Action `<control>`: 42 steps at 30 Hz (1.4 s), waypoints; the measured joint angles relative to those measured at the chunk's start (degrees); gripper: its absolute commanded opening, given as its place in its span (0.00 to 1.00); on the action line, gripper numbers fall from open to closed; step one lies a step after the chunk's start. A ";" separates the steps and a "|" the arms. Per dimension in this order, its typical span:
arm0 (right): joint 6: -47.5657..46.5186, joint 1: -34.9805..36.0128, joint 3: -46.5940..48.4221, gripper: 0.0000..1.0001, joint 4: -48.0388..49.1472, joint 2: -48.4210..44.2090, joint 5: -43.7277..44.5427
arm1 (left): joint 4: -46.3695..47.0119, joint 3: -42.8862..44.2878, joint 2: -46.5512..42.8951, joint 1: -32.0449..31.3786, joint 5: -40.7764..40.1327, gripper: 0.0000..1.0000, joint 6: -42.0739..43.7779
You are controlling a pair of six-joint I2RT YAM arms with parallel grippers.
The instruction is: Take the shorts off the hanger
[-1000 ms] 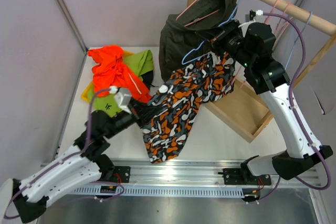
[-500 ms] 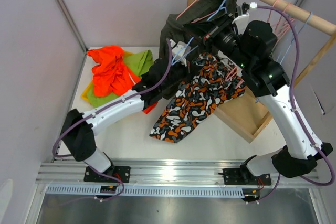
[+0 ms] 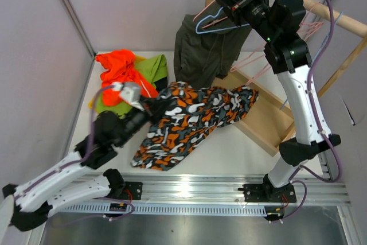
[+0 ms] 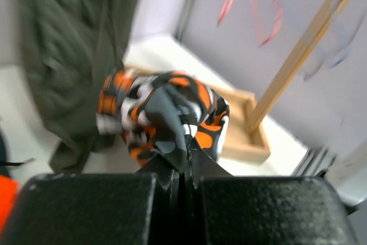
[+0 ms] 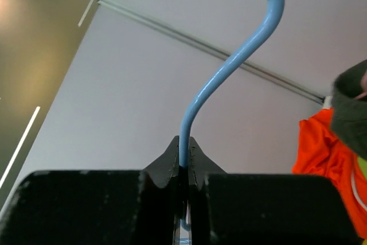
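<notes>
The camouflage shorts [image 3: 192,120] hang in the air above the table, off the hanger. My left gripper [image 3: 147,107] is shut on their left end; the left wrist view shows the cloth [image 4: 166,110] pinched in my left gripper [image 4: 186,156]. My right gripper [image 3: 228,3] is raised by the rail and shut on the bare blue hanger [image 3: 210,25]; its neck [image 5: 229,67] runs up out of my right gripper [image 5: 183,148]. The dark olive shorts [image 3: 205,53] hang on a pink hanger. The orange shorts [image 3: 117,72] and lime green shorts [image 3: 153,66] lie heaped at back left. The navy shorts are hidden.
The wooden rack's rail [image 3: 321,12] crosses the top right, with pink and blue hangers on it. Its base frame [image 3: 265,123] lies on the table right of the camouflage shorts. The arm mounting rail [image 3: 195,190] runs along the near edge.
My left arm drew back to the near left, dragging the camouflage shorts off the blue hanger and holding them above the table. My right gripper lifted the bare hanger up toward the rail.
</notes>
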 measured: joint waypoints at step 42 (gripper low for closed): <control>-3.54 -4.37 -26.14 0.89 -8.24 -8.26 15.50 | -22.40 14.47 -8.81 -0.26 -17.75 0.00 2.36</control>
